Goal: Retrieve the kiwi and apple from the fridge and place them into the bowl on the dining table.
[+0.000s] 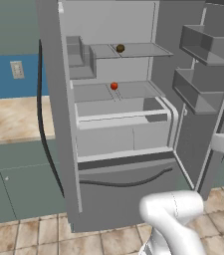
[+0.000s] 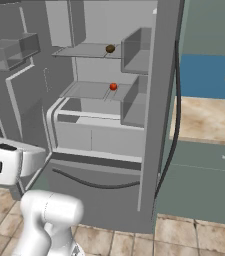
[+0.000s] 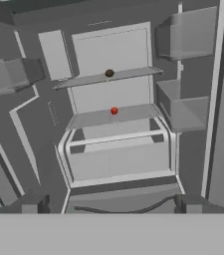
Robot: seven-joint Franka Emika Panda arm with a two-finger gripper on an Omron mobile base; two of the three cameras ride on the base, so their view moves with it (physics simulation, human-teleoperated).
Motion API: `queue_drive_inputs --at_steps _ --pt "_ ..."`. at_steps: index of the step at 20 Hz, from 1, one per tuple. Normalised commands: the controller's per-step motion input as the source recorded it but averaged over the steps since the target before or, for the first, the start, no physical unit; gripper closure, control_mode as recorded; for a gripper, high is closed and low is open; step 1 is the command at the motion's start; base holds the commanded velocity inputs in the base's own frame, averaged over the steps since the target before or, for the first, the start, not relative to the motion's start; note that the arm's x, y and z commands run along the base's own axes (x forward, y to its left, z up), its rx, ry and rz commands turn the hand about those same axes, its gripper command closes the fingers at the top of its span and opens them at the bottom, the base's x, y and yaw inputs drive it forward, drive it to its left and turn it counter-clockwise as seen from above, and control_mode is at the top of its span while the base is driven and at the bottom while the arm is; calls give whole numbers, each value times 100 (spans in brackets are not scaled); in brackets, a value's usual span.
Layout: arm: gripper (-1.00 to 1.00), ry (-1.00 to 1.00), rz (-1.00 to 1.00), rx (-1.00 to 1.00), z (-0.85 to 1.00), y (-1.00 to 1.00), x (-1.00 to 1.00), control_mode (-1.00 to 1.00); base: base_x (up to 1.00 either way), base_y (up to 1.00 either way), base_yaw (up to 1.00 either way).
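The fridge point(image 1: 54, 99) point(image 2: 159, 100) point(image 3: 113, 50) stands with its doors open in front of me. A small brown kiwi point(image 1: 120, 48) point(image 2: 110, 49) point(image 3: 109, 73) lies on the upper grey shelf. One shelf lower sits the red-orange apple point(image 1: 114, 86) point(image 2: 113, 86) point(image 3: 114, 111), near the shelf's middle. My gripper point(image 3: 112, 205) is open and holds nothing. It hangs well back from the fridge and faces its inside, apart from both fruits. The bowl and the dining table are out of view.
Door bins point(image 1: 203, 47) point(image 2: 14, 50) jut from the open doors on both sides of the opening. A pale drawer point(image 1: 123, 119) lies under the apple's shelf. A beige counter point(image 1: 9, 117) point(image 2: 209, 117) over teal cabinets flanks the fridge. The floor is tiled.
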Motion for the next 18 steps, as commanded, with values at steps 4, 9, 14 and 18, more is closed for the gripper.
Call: queue_drive_inputs --at_steps 4,9,14,18 --pt "-100 0 -1 -5 36 0 -43 -100 0 0 0" --pt "-100 13 0 -1 23 -12 -23 -100 0 0 0" --pt "-100 17 0 0 -11 -15 23 100 16 -4 0" --pt "-100 0 0 0 0 0 0 100 90 -4 0"
